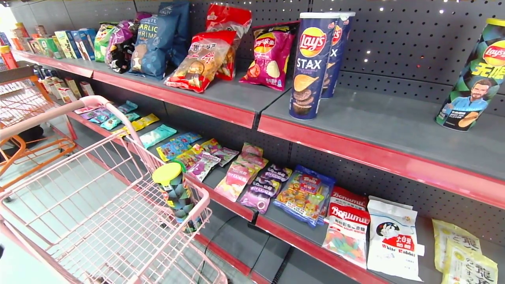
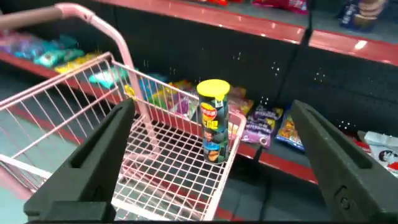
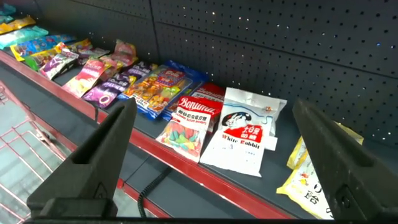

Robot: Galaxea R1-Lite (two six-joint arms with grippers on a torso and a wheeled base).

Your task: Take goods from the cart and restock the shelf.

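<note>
pink cart stands in front of the shelf, its far corner close to the lower shelf's red edge. one chip can with a yellow lid stands upright in that corner, against the wire wall.

left gripper is spread wide with nothing in it; the can sits in line between its two fingers but farther off, not touched. right gripper is also wide apart and holds nothing. it faces the lower shelf, where a white candy bag lies just beside a red gummy bag and a blue snack bag.

on the upper shelf two blue chip cans stand upright, one behind the other. a green chip can stands well apart from them at the right end, with bare board between. left of the blue cans are a pink chip bag and a red snack bag, leaning back. an orange cart is at the far left.
</note>
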